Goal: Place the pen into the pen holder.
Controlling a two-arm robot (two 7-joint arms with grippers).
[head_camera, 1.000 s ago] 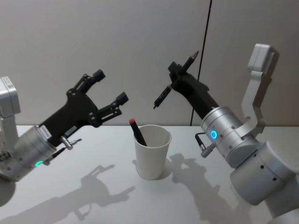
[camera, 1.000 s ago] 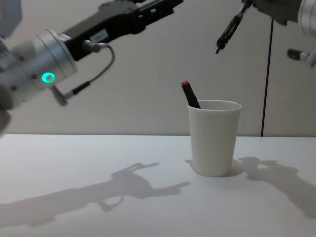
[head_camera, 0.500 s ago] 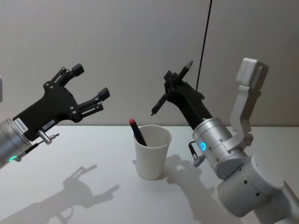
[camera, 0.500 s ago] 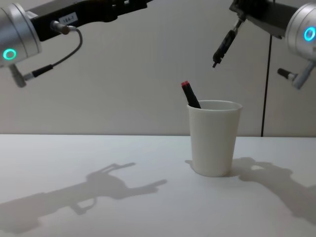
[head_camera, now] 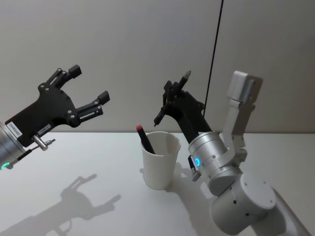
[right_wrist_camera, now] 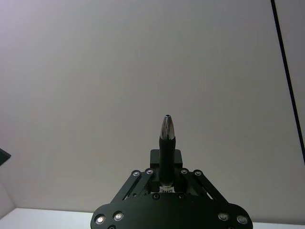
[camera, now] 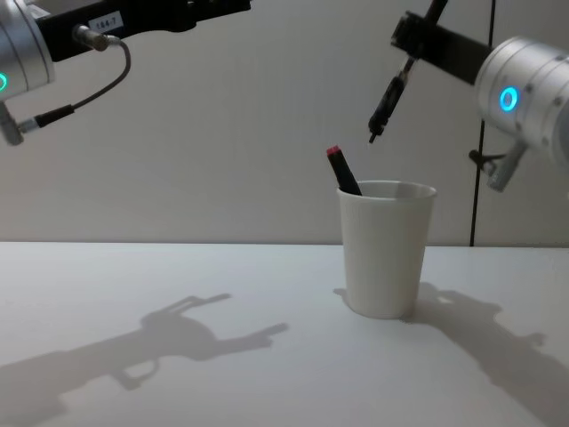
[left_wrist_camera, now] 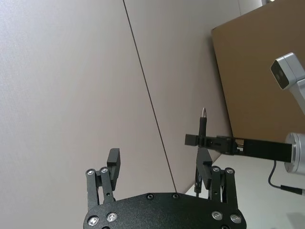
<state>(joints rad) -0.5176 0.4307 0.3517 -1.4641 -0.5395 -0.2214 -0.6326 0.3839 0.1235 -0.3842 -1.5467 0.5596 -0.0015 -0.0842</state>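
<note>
The pen (head_camera: 171,98) is slim and black with a silvery metallic cone at its upper end and a fine point at its lower end. The right hand (head_camera: 173,97) is clamped on it partway along its length and holds it tilted in the air, above the pen holder (head_camera: 160,159) and a little behind its rim, the lower tip pointing down toward the cup's mouth but still clear of it. In the chest view the pen (camera: 388,100) hangs from the right hand (camera: 411,46) with its tip above the rim and just right of the red cap.

The pen holder (camera: 385,247) is a plain white paper cup, tapered, with a rolled rim, standing upright on the white desk (head_camera: 98,172). A second pen (head_camera: 145,139), dark with a red cap, already leans inside it against the left side of the rim, cap end sticking out.

The left hand (head_camera: 83,91) is raised in the air well to the left of the cup, its fingers spread apart and holding nothing. A small white label sits on the left arm in the head and chest views; its printed characters can be partly made out in the chest view. From the left wrist the right hand's pen (left_wrist_camera: 202,125) shows upright beyond the open fingers (left_wrist_camera: 113,162).
</note>
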